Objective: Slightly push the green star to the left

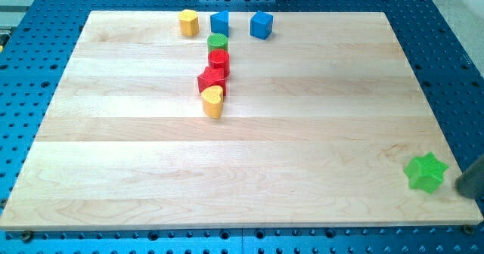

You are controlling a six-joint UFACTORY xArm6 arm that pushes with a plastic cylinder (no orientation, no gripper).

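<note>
The green star (425, 171) lies near the view's bottom right corner of the wooden board (242, 163). My rod comes in from the view's right edge, and its dark tip (461, 186) sits just right of the star and slightly below it, with a small gap between them.
Near the view's top a cluster stands: a yellow block (188, 22), a blue block (219, 23), a blue cube (261, 25), a green cylinder (218, 43), a red cylinder (219, 61), a red block (211, 80) and a yellow heart (213, 101).
</note>
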